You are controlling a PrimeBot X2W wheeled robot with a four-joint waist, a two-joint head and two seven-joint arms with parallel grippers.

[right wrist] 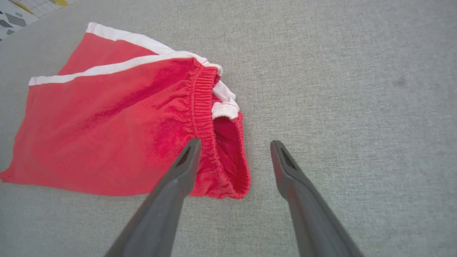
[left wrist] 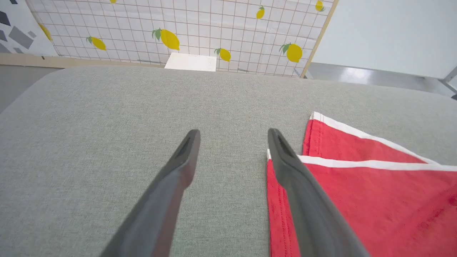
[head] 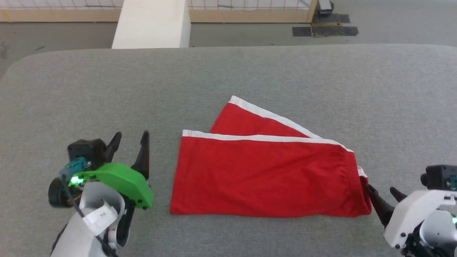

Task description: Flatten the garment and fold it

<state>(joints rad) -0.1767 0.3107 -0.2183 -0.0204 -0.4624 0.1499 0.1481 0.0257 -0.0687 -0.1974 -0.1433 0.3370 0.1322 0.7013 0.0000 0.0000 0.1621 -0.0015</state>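
Note:
The garment [head: 264,175], red shorts with white stripes, lies flat on the grey table [head: 228,78], folded so one leg lies over the other, the lower leg's hem fanning out at the back. Its gathered waistband [right wrist: 205,117] points to the right. My left gripper [head: 130,137] stands open just left of the leg hem, holding nothing; in the left wrist view its right finger [left wrist: 285,160] overlaps the hem edge of the garment [left wrist: 375,200]. My right gripper [head: 382,192] is open beside the waistband end, nothing between its fingers [right wrist: 185,160].
Grey fabric covers the whole table, with wide free room left, right and behind the shorts. A white block [head: 153,23] stands beyond the far edge. A lemon-patterned grid wall [left wrist: 178,28] rises behind it.

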